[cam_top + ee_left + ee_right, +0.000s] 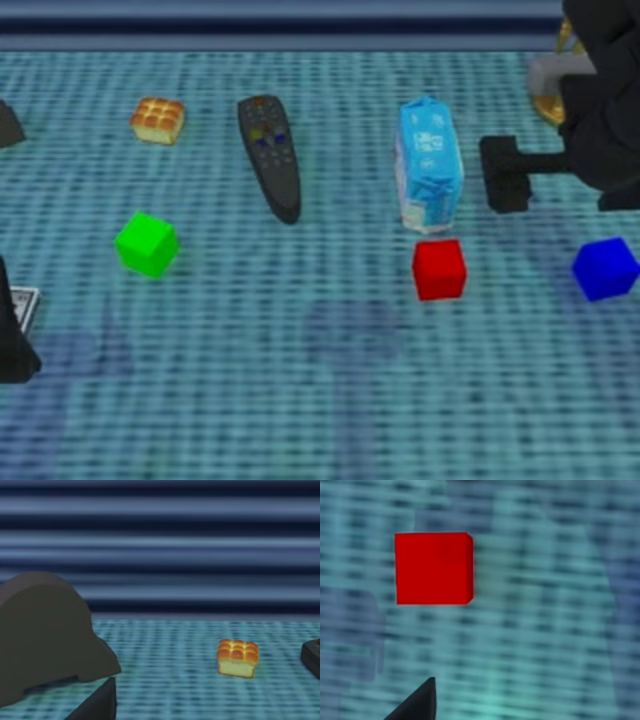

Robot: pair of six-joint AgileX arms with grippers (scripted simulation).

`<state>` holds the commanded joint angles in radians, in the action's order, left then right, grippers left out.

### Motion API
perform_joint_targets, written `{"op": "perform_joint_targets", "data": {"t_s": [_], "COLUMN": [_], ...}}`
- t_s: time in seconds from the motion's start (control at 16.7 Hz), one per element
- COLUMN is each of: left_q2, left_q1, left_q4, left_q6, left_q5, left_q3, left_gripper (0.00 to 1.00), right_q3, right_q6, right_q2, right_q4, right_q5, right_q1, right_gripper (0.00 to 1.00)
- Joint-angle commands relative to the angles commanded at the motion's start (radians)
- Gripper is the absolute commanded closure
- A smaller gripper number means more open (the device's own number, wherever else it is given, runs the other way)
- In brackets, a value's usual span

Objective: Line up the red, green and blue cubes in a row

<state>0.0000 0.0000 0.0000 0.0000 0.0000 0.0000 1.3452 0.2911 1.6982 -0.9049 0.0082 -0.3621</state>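
A bright red plastic-looking cube [439, 269] sat on the blue-green woven tabletop [330, 400], just in front of a pale blue upright carton [429, 165], as the right arm's dark pincer [507, 174] hung above the tabletop beside that carton, towards the right. Whether its fingers stood wide or narrow could not be told: the right wrist view showed only one dark tip and the red cube lying free beyond it. The deep blue cube [605, 268] lay near the right edge, well apart from the red one, and the bright green cube [147, 243] lay far off at the left, beyond a dark grey remote control [269, 157]. None was gripped. The left arm's pincer [15, 340] sat parked at the left edge, its state also unclear, looking towards a golden-brown square bread bun [157, 120].

The step appeared to be the approach to the red cube. Done well, it would call for centring over the cube, squaring the fingers to its flat faces, and descending clear of the carton, which stood close enough to be knocked.
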Motion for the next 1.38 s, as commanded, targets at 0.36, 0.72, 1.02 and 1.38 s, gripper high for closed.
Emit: {"op": "perform_joint_targets", "data": {"t_s": [0.36,0.72,1.02,1.38], "left_q2": [0.0,0.0,0.0,0.0], "left_q1": [0.0,0.0,0.0,0.0], "left_q4": [0.0,0.0,0.0,0.0], "left_q6": [0.0,0.0,0.0,0.0], "left_q5": [0.0,0.0,0.0,0.0], "left_q3": [0.0,0.0,0.0,0.0], "left_gripper": [0.0,0.0,0.0,0.0], "right_q3": [0.395,0.533,0.516,0.382], "right_q6": [0.081,0.107,0.105,0.108], "right_q2": [0.453,0.569,0.573,0.657], "right_q4": [-0.221,-0.276,-0.258,-0.028], "right_q5": [-0.002,-0.005,-0.005,-0.004], "right_q1": [-0.1,-0.132,-0.128,-0.132], "right_gripper": [0.0,0.0,0.0,0.0]}}
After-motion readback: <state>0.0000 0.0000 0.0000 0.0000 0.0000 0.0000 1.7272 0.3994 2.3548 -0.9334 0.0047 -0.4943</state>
